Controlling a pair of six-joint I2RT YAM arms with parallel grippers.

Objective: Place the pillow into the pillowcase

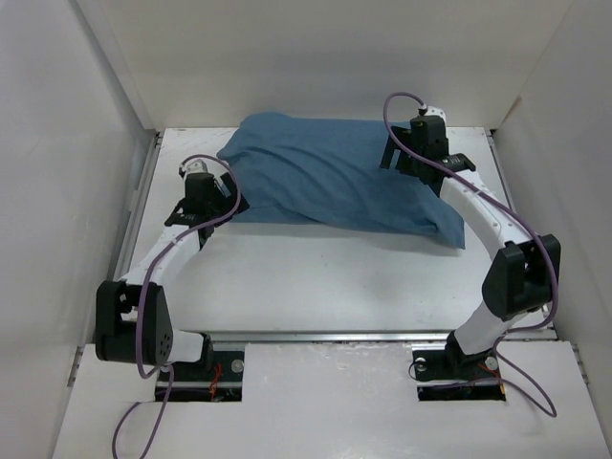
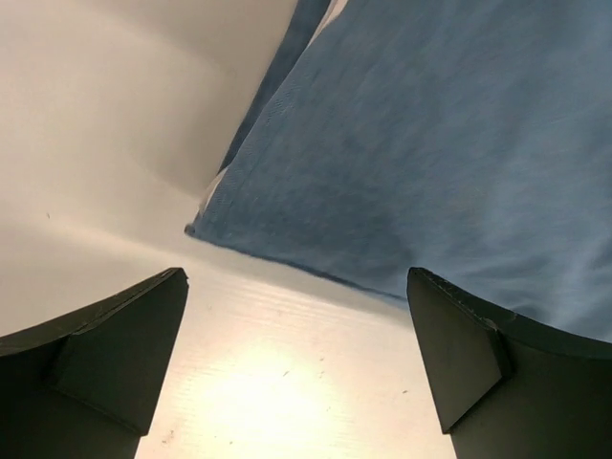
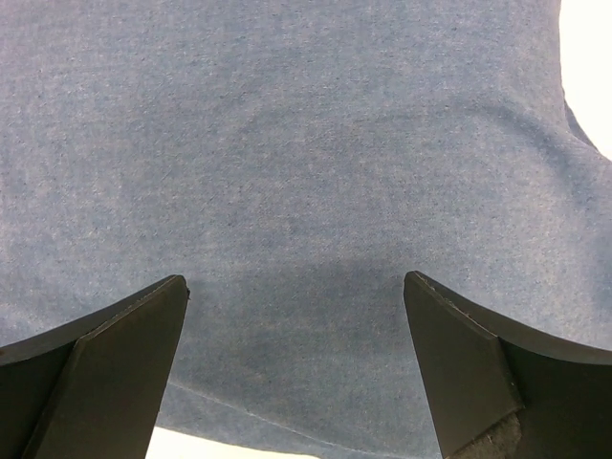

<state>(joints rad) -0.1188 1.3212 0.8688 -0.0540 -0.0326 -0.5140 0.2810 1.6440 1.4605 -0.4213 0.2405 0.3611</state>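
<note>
We see the left end effector [image 2: 296, 277] spread wide, low over the tabletop [image 1: 316, 277], facing the near left corner of the pillowcase [image 1: 335, 177], where a sliver of white pillow [image 2: 208, 196] peeks out. Farther back, the right end effector [image 3: 296, 279] hangs spread over the right part of the plump pillowcase, which lies across the tabletop's far half.

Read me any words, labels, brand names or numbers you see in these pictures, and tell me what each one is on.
None: no view shows any readable text.
The pillowcase is plain blue cloth with no print or visible tag.
The table and the walls are bare white.
</note>
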